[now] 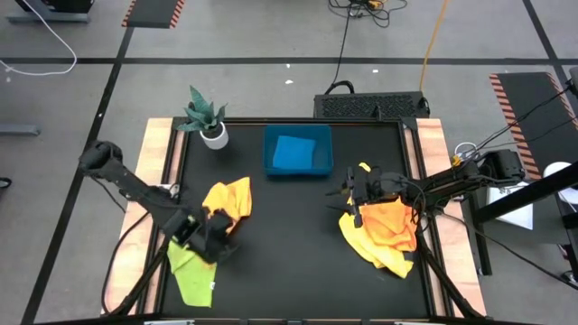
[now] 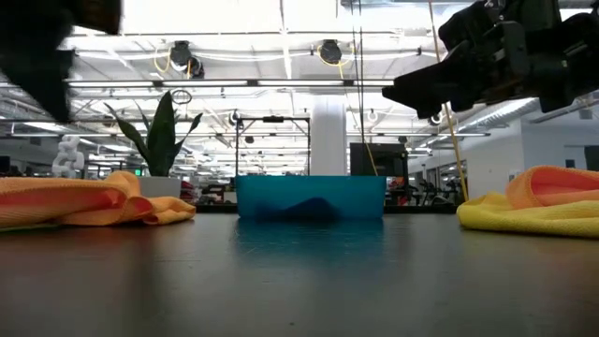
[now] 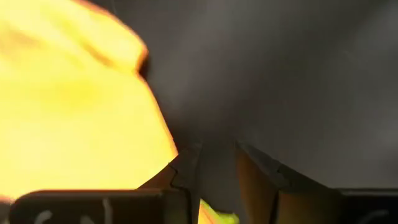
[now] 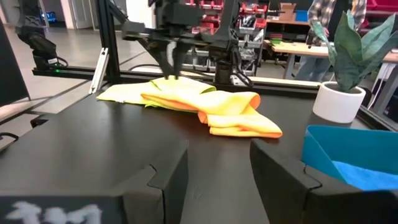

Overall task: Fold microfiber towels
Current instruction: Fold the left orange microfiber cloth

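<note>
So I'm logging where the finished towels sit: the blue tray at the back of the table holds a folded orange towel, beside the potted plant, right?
Not quite: the towel in the blue tray is blue, not orange, as the high view shows. The tray does sit at the back of the table beside the potted plant.

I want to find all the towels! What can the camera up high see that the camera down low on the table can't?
Only the high view shows the lime green towel beside the left gripper, the blue towel lying flat in the tray, and both whole arms. Only the low view shows the big room behind the table, with ceiling lights. Both show the blue tray, the plant, the orange towel on the left, the orange and yellow pile on the right, and the right gripper, open and empty above the table.
</note>
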